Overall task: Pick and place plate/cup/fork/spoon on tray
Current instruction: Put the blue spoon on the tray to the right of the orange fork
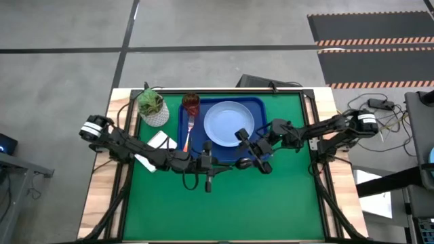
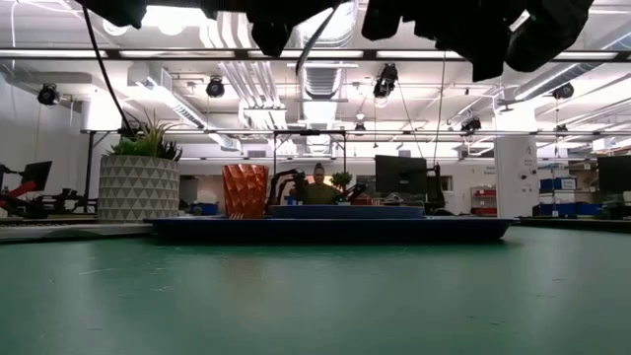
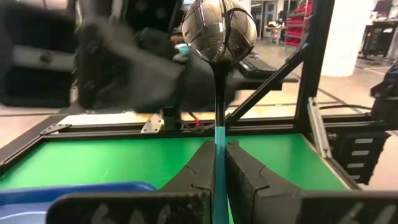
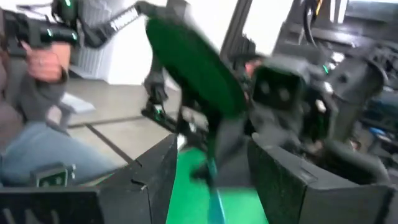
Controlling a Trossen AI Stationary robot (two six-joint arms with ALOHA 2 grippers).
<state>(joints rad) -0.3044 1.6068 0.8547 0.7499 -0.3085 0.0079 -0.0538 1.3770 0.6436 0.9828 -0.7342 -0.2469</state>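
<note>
The spoon (image 3: pixel 219 93) is clamped by its light-blue handle between the closed fingers of the left gripper (image 1: pixel 205 165), its dark bowl raised ahead of the fingers in the left wrist view. This gripper is seen at lower centre of the high view, over the near rim of the tray (image 1: pixel 258 103). The right gripper (image 1: pixel 252 150) is held partly open and empty just right of it. On the tray, the plate (image 1: pixel 226 122) lies at centre, the fork (image 1: pixel 189 133) to its left and the cup (image 1: pixel 191 103) at the upper left corner. The tray rests on the green counter (image 1: pixel 285 203).
</note>
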